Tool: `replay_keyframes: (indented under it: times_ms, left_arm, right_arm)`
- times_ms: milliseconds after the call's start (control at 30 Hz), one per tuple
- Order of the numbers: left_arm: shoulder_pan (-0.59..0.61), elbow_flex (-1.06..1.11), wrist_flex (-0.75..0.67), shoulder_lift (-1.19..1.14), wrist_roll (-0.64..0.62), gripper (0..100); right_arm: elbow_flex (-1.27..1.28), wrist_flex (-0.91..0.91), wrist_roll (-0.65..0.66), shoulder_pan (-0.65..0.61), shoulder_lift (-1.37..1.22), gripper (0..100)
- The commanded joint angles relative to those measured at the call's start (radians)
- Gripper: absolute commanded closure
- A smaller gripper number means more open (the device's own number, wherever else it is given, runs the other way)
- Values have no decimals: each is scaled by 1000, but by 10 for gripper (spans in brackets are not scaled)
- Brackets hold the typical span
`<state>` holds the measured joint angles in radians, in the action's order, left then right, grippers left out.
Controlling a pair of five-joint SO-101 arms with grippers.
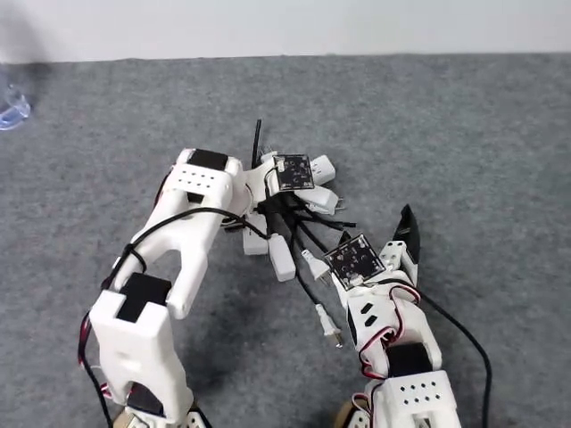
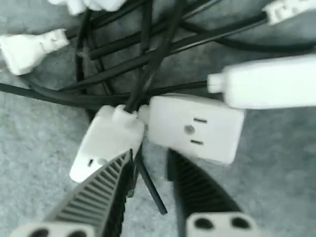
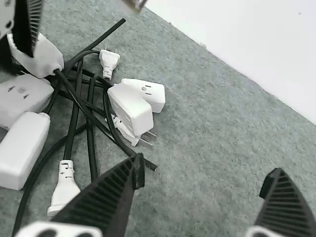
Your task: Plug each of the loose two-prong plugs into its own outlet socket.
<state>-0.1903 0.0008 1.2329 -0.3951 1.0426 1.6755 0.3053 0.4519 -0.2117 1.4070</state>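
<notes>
A tangle of black cords (image 1: 299, 227) with white plugs and outlet blocks lies mid-table. My left gripper (image 2: 149, 160) hangs low over it, open, with a thin black cord running through the gap. Just beyond its fingertips lie a white outlet socket (image 2: 195, 128) and a second white block (image 2: 106, 140). My right gripper (image 3: 205, 182) is wide open over bare carpet beside the pile, holding nothing. Near it lie two stacked outlet blocks (image 3: 136, 103), a loose two-prong plug (image 3: 109, 59) and another plug (image 3: 64, 185). A further loose plug (image 1: 328, 323) lies toward the front.
A long white adapter (image 2: 266, 86) lies next to the socket. Another plug (image 2: 29, 47) rests at the tangle's edge. Grey carpet (image 1: 482, 143) spreads around the pile, bounded by a white wall (image 1: 268, 27) at the back. A clear object (image 1: 11, 107) sits far left.
</notes>
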Motion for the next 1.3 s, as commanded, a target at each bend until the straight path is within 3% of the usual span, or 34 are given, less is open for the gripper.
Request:
replay_keyframes:
  times_ms: [0, 400, 1033, 1267]
  left_arm:
    - [8, -74, 8, 48, 8, 802]
    - [63, -94, -215, 15, -44, 742]
    - [77, -170, -226, -242, -40, 751]
    - [58, -217, -95, -241, 3, 994]
  right_arm:
    - [14, -21, 9, -24, -15, 627]
    - [14, -21, 9, -24, -13, 627]
    - [14, -21, 9, -24, -13, 627]
    - [14, -22, 9, -22, -13, 627]
